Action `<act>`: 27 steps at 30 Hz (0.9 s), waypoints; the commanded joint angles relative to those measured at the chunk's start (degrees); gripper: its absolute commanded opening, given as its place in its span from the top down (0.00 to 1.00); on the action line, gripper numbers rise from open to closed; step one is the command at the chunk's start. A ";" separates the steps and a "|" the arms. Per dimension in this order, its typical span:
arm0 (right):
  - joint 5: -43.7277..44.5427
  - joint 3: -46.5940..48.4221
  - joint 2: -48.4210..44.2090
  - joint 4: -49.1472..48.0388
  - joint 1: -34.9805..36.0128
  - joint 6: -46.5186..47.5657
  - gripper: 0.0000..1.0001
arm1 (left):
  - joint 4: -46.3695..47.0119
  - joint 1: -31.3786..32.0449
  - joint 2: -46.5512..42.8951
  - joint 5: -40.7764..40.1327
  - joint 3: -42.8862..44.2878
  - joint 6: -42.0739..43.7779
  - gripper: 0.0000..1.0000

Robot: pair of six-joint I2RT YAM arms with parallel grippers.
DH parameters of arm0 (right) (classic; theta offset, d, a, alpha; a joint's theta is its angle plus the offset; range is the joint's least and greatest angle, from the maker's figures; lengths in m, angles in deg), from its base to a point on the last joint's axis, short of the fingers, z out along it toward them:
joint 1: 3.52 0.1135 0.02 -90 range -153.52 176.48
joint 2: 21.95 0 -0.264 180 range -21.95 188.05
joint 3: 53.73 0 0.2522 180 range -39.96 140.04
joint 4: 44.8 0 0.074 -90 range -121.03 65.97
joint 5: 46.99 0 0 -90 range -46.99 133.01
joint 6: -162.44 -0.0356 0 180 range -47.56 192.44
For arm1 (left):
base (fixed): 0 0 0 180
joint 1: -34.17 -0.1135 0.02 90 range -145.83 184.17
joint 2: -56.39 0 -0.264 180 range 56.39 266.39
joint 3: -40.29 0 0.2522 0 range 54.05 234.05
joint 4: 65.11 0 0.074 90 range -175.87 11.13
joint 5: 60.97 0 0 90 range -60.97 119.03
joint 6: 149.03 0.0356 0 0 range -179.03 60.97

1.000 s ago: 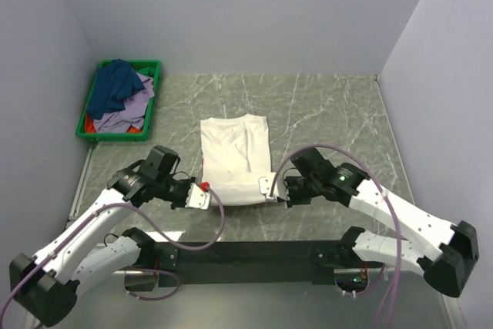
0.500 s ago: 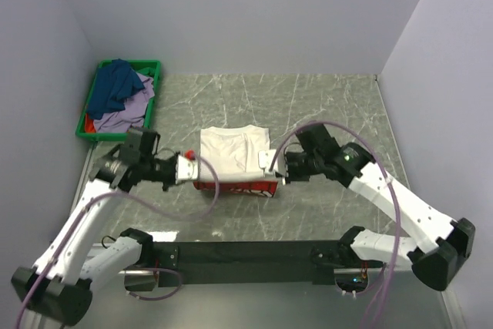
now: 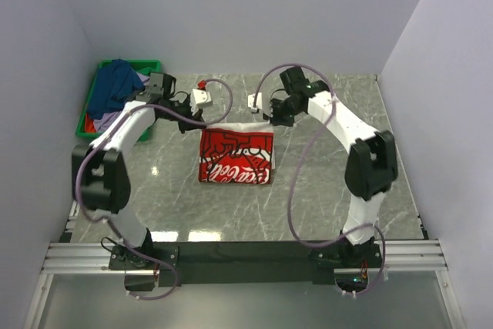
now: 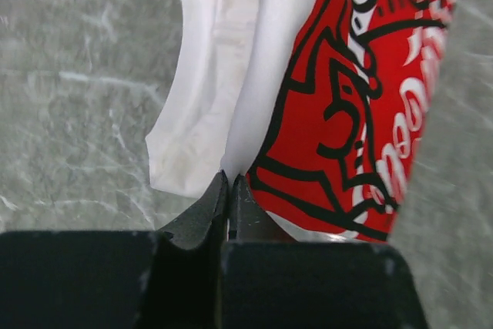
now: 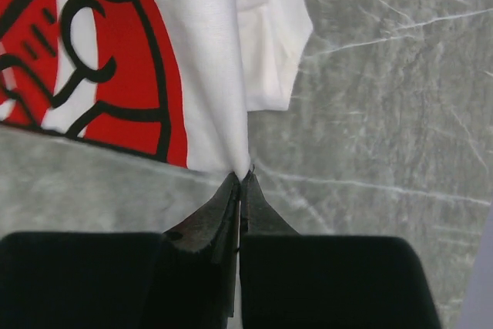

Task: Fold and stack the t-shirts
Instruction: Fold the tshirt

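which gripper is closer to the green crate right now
Left. The left gripper pinches the white t-shirt at the corner on the crate's side, just right of the green crate. The right gripper pinches the opposite corner, farther across the table.

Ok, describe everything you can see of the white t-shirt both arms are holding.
The white t-shirt is soft, thin-looking cloth, folded into a narrow rectangle of several layers. The side facing up carries a large red print with black outlines and white script lettering; plain white folds hang beside it. The left tool and right tool are each shut on a far corner, holding that edge up, while the near part seems to rest on the grey marbled table.
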 commanded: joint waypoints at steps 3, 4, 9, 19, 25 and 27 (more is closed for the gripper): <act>0.60 13.85 14.84 2.42 -1.71 1.30 1.00 | 7.81 -0.40 13.03 -6.01 7.69 -8.98 0.99; 1.13 15.35 16.95 2.85 -1.71 1.20 1.00 | 8.51 -0.31 16.88 -8.29 8.65 -12.20 0.99; 3.15 25.11 27.42 6.72 -2.15 -2.30 1.00 | 3.26 -0.31 27.19 -10.68 18.06 -18.64 0.99; 1.40 21.97 26.47 12.78 -1.80 -7.67 1.00 | -0.27 1.97 20.19 -6.11 4.75 -18.83 0.99; -2.47 9.22 15.66 14.54 -0.83 -9.78 1.00 | 1.31 3.56 11.22 -3.21 -5.82 -18.30 0.99; -4.31 7.72 13.20 17.17 -0.65 -10.40 0.96 | 0.70 3.29 8.41 -2.95 -7.59 -15.77 0.95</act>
